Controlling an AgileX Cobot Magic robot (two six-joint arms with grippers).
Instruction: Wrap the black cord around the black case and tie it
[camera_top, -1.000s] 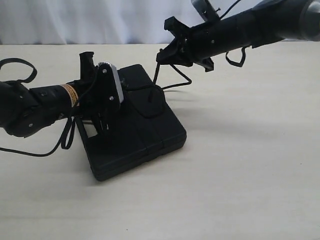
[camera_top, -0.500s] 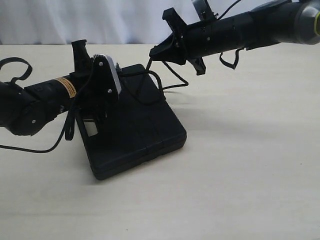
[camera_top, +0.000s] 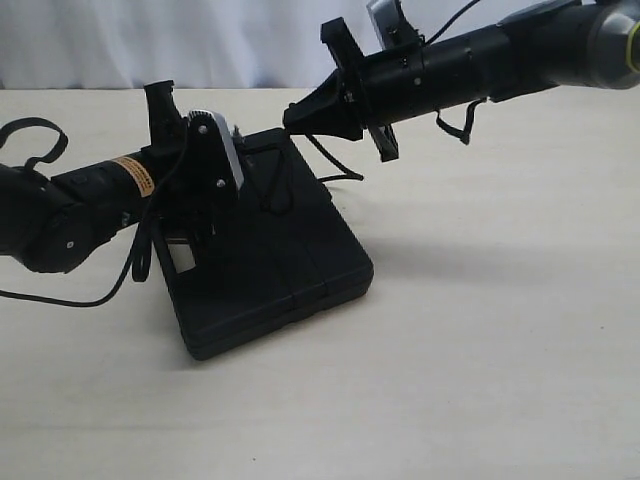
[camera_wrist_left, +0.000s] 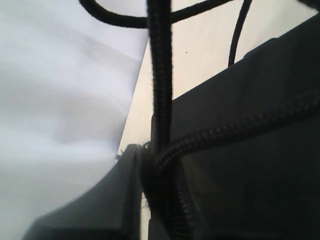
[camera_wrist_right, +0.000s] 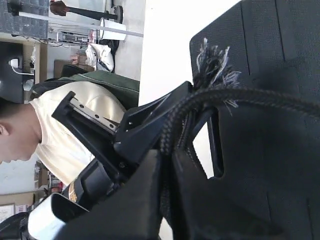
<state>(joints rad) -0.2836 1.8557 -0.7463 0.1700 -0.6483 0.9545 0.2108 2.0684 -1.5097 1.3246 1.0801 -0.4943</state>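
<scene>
The only label in sight is a yellow-orange sticker (camera_top: 131, 178) on the left arm's forearm, and its print is too small to read. The right arm carries a yellow-green band (camera_top: 632, 42) at the picture's edge, with no legible writing either.

The black case (camera_top: 275, 255) lies on the pale counter (camera_top: 500, 350), left of centre in the exterior view, with its cut-out handle slot (camera_top: 183, 258) on the side by the left arm. The black cord (camera_top: 272, 185) crosses the lid and rises to the right pincer (camera_top: 293, 120), which hangs above the case's far corner. Another strand trails off behind the case onto the counter.

In the right wrist view the right pincer is closed tight on the cord, which bends out from between the fingers (camera_wrist_right: 142, 195) and runs off the picture's right edge. A person in a cream shirt (camera_wrist_right: 65, 135) sits in the background, cut off by the frame.

The left pincer (camera_wrist_left: 152, 200) sits at the case's far-left side. Its tips are hidden behind its own body in the exterior view (the silver wrist camera (camera_top: 226, 165) blocks them). In the left wrist view two cord strands meet beside one finger (camera_wrist_left: 112, 200), and the pincer looks clamped on the cord. The other finger blends into the dark case and is hard to make out.
</scene>
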